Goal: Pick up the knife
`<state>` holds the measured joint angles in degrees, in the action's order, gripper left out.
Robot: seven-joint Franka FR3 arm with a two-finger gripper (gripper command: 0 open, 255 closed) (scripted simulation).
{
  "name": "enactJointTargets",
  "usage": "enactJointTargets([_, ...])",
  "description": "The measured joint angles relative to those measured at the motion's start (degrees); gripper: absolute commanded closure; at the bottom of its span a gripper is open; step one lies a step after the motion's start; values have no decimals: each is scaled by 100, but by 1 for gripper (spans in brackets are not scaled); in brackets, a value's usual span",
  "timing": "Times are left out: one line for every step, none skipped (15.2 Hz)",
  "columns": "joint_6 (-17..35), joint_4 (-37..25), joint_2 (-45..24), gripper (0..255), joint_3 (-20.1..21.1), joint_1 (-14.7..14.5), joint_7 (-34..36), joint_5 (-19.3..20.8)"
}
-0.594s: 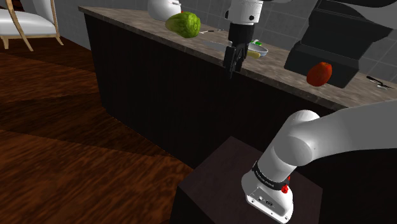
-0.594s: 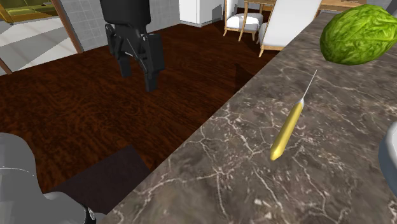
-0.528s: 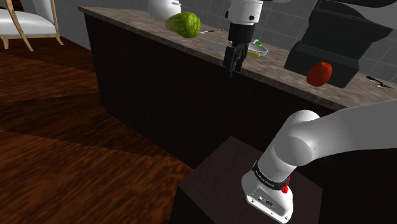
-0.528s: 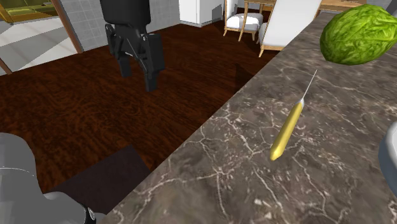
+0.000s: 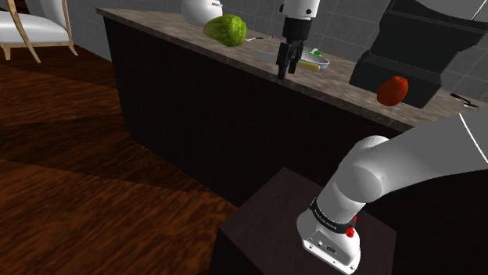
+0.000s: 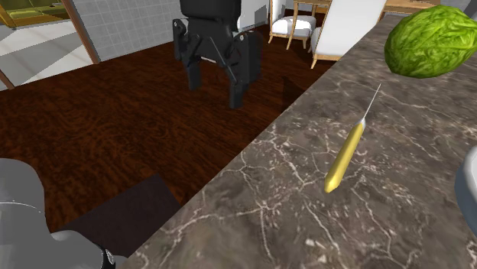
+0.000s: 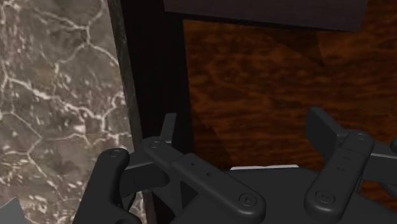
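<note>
The knife [image 6: 344,157] has a yellow handle and a thin silver blade. It lies flat on the dark marble counter [image 6: 290,214], its tip toward a green head of lettuce [image 6: 432,40]. In the shoulder view the knife's blade shows as a thin sliver just left of my hand, its handle just right of it. My black gripper [image 6: 215,85] hangs open and empty above the wooden floor, just off the counter's front edge and apart from the knife. In the shoulder view the gripper [image 5: 286,69] points down at that edge. Through the wrist view the fingertips are both right of the counter's edge [image 7: 124,95].
On the counter stand the lettuce [image 5: 225,30], a shallow bowl [image 5: 317,59] behind my hand, a red fruit [image 5: 392,90], a black appliance [image 5: 414,47] and a white object [image 5: 199,9]. Chairs [image 6: 306,23] stand across the wooden floor [image 6: 115,137]. My stand [image 5: 289,226] sits below the counter.
The gripper has moved up and toward the counter, rightward in the second exterior view, and remains open. The knife has not moved.
</note>
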<state>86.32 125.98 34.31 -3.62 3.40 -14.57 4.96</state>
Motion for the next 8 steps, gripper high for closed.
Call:
enactJointTargets([78,-103,-149,0,-99,25,-119,39])
enactJointTargets([108,-219,-263,0,-190,49,-236,73])
enactJointTargets([156,-374,-431,0,-280,68,-349,95])
enactJointTargets([183,-476,-524,0,-404,108,-508,138])
enactJointTargets([221,-586,-637,0,-496,130,-629,155])
enactJointTargets([273,-703,-773,0,-592,150,-753,168])
enactJointTargets([316,-866,-946,0,-699,173,-894,177])
enactJointTargets([359,-1051,-1143,0,-801,191,-1028,170])
